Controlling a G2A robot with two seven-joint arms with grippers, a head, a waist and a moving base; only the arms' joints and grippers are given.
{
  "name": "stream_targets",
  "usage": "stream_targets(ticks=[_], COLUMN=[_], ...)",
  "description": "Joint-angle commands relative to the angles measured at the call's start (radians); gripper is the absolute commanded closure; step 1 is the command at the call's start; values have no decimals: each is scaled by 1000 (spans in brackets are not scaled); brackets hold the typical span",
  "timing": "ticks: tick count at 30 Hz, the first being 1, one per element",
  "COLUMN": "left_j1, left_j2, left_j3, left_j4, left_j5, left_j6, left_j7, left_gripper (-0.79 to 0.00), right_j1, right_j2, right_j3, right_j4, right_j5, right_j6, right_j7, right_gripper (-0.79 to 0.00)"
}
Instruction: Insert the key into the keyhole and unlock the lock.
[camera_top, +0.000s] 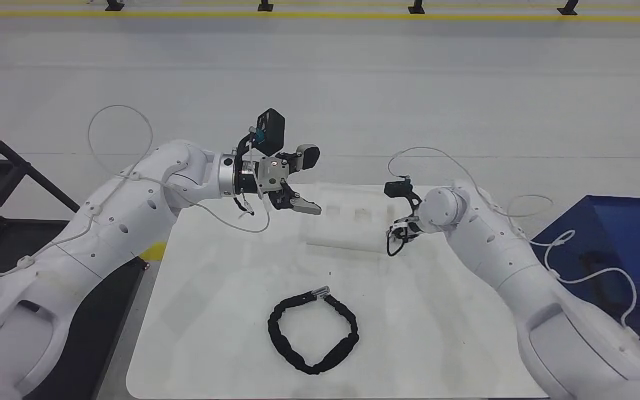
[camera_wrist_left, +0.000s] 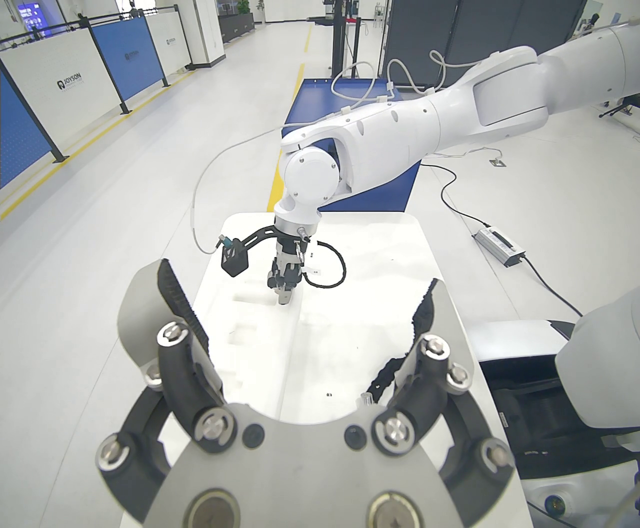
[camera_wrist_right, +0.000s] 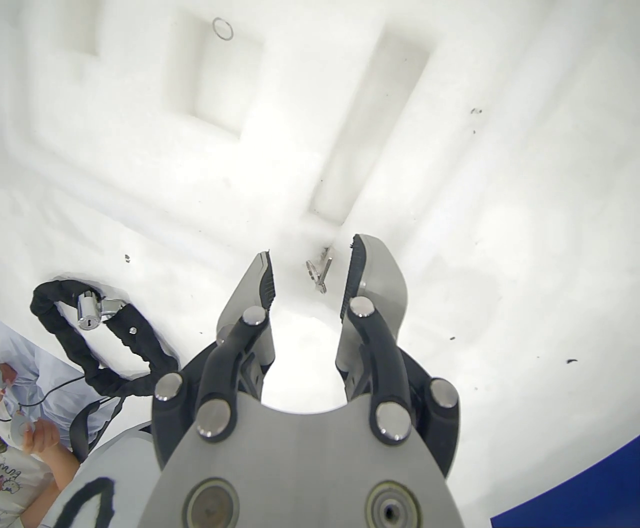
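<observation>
Silver key (camera_wrist_right: 320, 274) lies between our right pincer's (camera_wrist_right: 310, 247) spread jaws; our left pincer (camera_top: 306, 182) hangs spread, well apart.

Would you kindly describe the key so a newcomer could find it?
On the white table, find the foam tray. Just past the end of its long slot, between the right gripper's open fingers, lies the key: small and silver, unlike the black lock.

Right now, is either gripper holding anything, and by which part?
Nothing is held. The left gripper and right gripper are open; the key lies untouched under the right one.
</observation>
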Motion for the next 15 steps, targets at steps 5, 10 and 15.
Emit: stream_targets(ticks=[5, 10, 15], left_j1=[0, 0, 0], left_j2=[0, 0, 0], left_j3=[0, 0, 0], left_j4=[0, 0, 0], left_j5=[0, 0, 0], left_j6=[0, 0, 0], left_j7=[0, 0, 0], left_gripper=[-785, -785, -785], right_j1=[9, 18, 26], right_j2=[-25, -45, -60], right_j3=[-12, -18, -23], right_j4=[53, 89, 114], right_j5=[-13, -21, -36], right_j6=[7, 8, 7], right_j7=[-20, -24, -30], right_gripper=[-215, -132, 0])
